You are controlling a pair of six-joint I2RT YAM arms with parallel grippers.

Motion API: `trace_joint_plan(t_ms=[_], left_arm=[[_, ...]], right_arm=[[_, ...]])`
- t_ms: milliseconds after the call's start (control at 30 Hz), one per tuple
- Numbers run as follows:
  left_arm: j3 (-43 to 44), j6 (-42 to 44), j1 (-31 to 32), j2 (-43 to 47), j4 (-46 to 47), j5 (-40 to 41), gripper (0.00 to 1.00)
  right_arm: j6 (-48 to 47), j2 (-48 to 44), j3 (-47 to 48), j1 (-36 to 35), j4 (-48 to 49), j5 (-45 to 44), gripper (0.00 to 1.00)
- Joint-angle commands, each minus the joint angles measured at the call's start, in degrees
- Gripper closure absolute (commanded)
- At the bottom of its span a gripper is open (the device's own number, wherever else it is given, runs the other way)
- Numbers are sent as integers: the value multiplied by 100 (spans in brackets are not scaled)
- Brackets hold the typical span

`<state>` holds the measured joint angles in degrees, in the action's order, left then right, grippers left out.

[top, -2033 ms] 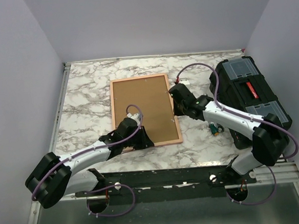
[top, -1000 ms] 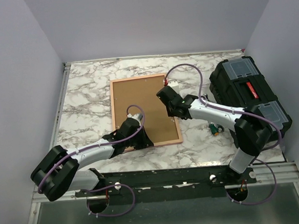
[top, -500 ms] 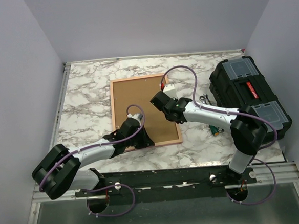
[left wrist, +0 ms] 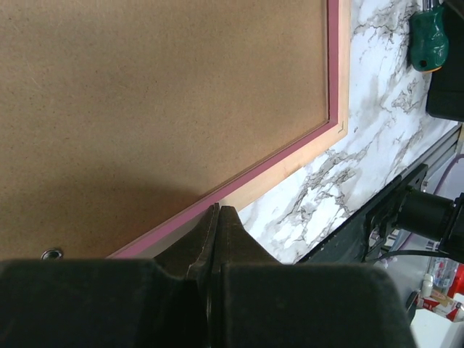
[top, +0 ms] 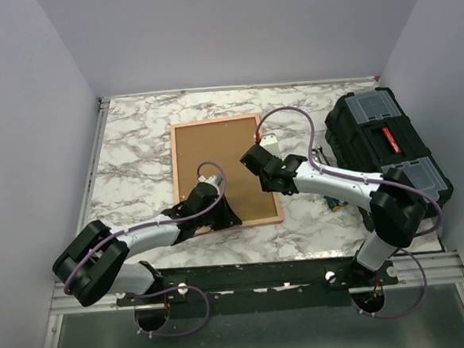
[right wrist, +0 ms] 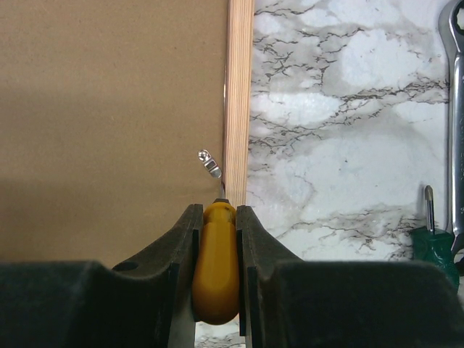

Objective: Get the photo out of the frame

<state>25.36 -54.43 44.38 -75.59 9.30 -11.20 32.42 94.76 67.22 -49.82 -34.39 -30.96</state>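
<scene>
The frame (top: 212, 121) lies face down on the marble table, its brown backing board (top: 215, 155) up. The photo is hidden underneath. My left gripper (top: 216, 215) is shut with nothing in it, its tips (left wrist: 217, 212) down at the frame's near pink rim (left wrist: 333, 72). My right gripper (top: 256, 158) is over the frame's right rim (right wrist: 239, 87), shut on a yellow-handled screwdriver (right wrist: 217, 261). The tool's thin blade points at a small metal turn clip (right wrist: 209, 164) on the backing board, right beside the rim.
A black toolbox (top: 385, 143) stands at the right of the table. A green-handled screwdriver (right wrist: 435, 250) and a wrench (right wrist: 457, 109) lie on the marble between the toolbox and the frame. The table's front rail (left wrist: 406, 203) runs close to the left gripper.
The right arm swung left from beside the frame to over its right rim, then eased slightly back right, still holding the yellow screwdriver. The left gripper stayed put and shut.
</scene>
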Motion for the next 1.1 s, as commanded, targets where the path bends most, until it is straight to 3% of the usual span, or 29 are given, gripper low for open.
trace_joint_plan(t_ms=[0,233,1067], left_arm=[[-161,65,27,-239,-155,60,100],[-243,12,28,-297,-25,-5,100],[-217,29,36,-333,-25,-56,100]], right_arm=[[-13,-315,-205,-53,301,473,99],[-180,-529,-56,-54,266,-187,99],[-798,168,65,60,776,-283,99]])
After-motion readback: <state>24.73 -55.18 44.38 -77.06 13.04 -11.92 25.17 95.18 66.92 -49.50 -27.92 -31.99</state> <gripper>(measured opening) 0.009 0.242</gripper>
